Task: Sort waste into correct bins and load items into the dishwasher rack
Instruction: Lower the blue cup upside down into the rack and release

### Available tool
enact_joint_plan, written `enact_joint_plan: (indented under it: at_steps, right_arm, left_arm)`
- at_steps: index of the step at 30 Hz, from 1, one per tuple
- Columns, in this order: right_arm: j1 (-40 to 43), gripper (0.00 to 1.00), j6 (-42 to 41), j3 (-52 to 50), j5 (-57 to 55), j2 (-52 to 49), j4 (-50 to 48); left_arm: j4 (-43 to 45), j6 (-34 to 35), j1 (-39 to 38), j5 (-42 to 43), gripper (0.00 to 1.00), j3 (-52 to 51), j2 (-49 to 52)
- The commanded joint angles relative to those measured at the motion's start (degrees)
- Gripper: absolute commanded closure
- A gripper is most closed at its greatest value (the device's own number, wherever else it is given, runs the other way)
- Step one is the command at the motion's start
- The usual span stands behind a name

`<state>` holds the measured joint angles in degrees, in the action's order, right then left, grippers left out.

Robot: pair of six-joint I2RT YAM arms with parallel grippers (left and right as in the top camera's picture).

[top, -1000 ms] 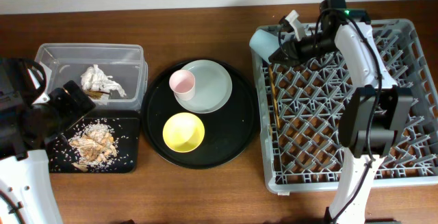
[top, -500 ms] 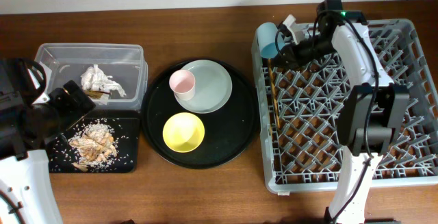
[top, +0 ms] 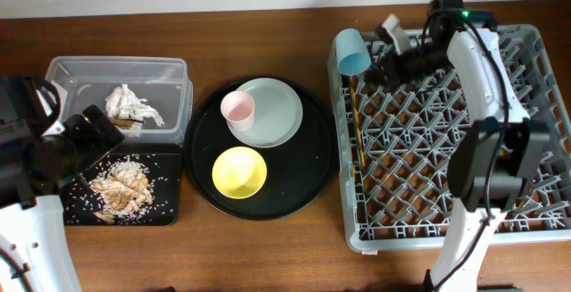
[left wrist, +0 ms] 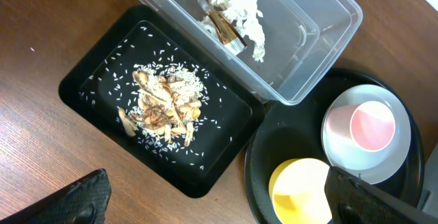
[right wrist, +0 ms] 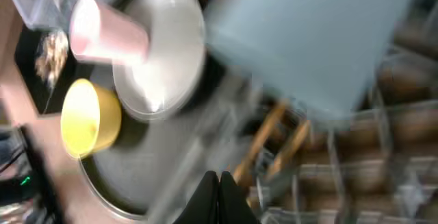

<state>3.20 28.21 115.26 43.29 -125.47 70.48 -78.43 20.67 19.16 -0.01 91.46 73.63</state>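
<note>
The light blue cup (top: 352, 57) lies on its side at the far left corner of the grey dishwasher rack (top: 535, 229); it is a blur (right wrist: 315, 39) in the right wrist view. My right gripper (top: 370, 69) is just right of it, shut and empty. Wooden chopsticks (top: 357, 122) lie along the rack's left side. The pink cup (top: 237, 107) stands on the pale plate (top: 277, 113), with the yellow bowl (top: 239, 171) in front. My left gripper (left wrist: 226, 203) hangs open over the shallow black tray (top: 165, 204) of food scraps (top: 119, 187). The tissue (top: 131, 104) and brush (top: 129, 125) sit in the clear tub (top: 169, 73).
The cup, plate and bowl rest on a large round black tray (top: 312, 162) between the bins and the rack. My right arm (top: 477, 69) reaches across the rack's far edge. Bare wooden table (top: 268, 256) runs along the front.
My right gripper has pulled back to the right, away from the light blue cup. The cup shows more fully at the rack's corner. The left arm has not moved.
</note>
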Motion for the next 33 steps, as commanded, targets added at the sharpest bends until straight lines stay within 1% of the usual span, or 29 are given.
enact_joint_plan:
  at_steps: [1,3,4,5,7,8,9,12,27,31,33]
  right_arm:
    - [-4.96,0.96,-8.37,1.33,-1.84,5.22,-8.04]
    - [-7.15,0.96,-11.89,1.25,-6.80,5.09,-12.90]
    - [-9.11,0.96,-14.03,1.03,-12.04,4.98,-15.96]
    - [-10.51,0.95,-14.19,1.01,-15.02,4.72,-17.66]
    - [-12.59,0.95,-14.21,1.01,-21.81,3.74,-19.28]
    - [-13.00,0.95,-15.98,1.01,-26.14,3.21,-19.82]
    - [-13.00,0.95,-17.46,0.98,-28.20,2.91,-20.28]
    - [-12.17,0.95,-19.78,1.01,-28.98,2.82,-21.35]
    - [-11.69,0.96,-19.71,-0.57,-32.54,2.78,-13.53]
    - [-11.93,0.96,-19.74,-0.57,-32.59,6.12,-12.13]
    - [-12.79,0.96,-19.82,-0.57,-32.61,9.81,-10.21]
  left_arm:
    - [0.11,0.52,0.13,0.04,0.01,0.50,0.17]
    - [0.09,0.52,0.13,0.04,0.01,0.50,0.17]
    - [0.09,0.52,0.13,0.04,0.01,0.50,0.17]
    - [0.09,0.52,0.13,0.04,0.01,0.50,0.17]
    - [0.09,0.52,0.13,0.04,0.01,0.50,0.17]
    - [0.09,0.52,0.13,0.04,0.00,0.50,0.17]
    - [0.11,0.52,0.13,0.04,0.01,0.50,0.17]
    - [0.09,0.52,0.13,0.04,0.01,0.50,0.17]
    - [0.09,0.52,0.13,0.04,0.01,0.50,0.17]
    - [0.09,0.52,0.13,0.04,0.01,0.50,0.17]
    - [0.11,0.52,0.13,0.04,0.01,0.50,0.17]
